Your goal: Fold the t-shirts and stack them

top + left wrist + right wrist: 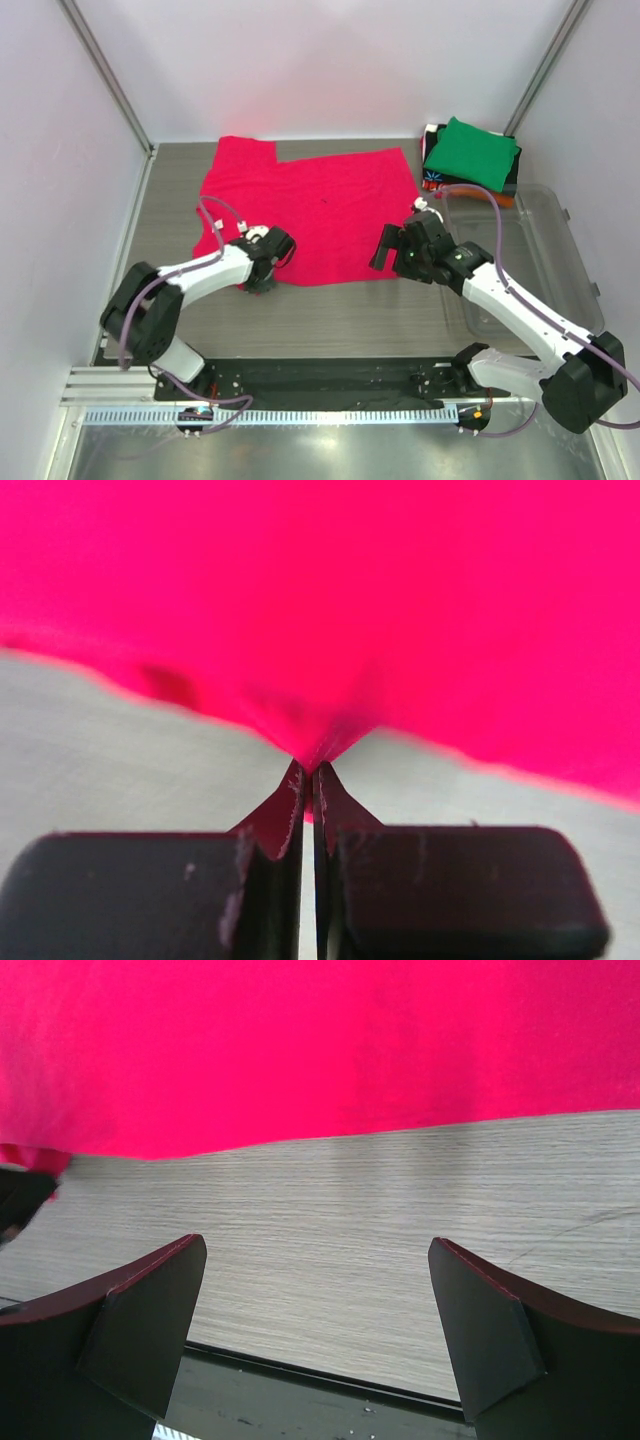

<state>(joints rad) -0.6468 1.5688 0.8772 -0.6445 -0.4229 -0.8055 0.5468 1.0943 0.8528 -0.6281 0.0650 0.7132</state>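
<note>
The crimson-pink t-shirt (320, 205) lies spread flat on the wooden table (330, 320), in the middle and toward the far side, and it is not folded yet. Its near hem runs between my two arms.

My left gripper (308, 770) is closed on the near-left edge of this shirt. In the left wrist view the cloth is pinched into a small peak between the fingers, and the jaws are almost together. My right gripper (318, 1250) is wide open and holds nothing. It hangs just in front of the near-right part of the hem, with bare table between the fingers.

At the far right corner sits the stack of folded shirts, with the green t-shirt (472, 152) on top. A clear plastic bin (575, 260) stands beside it.

I judge that the first fold is being prepared. The next move calls for my right gripper to go forward and low, to take the hem as the left one has it. Then both must lift together and carry the near edge to the far side, so the cloth does not skew.
</note>
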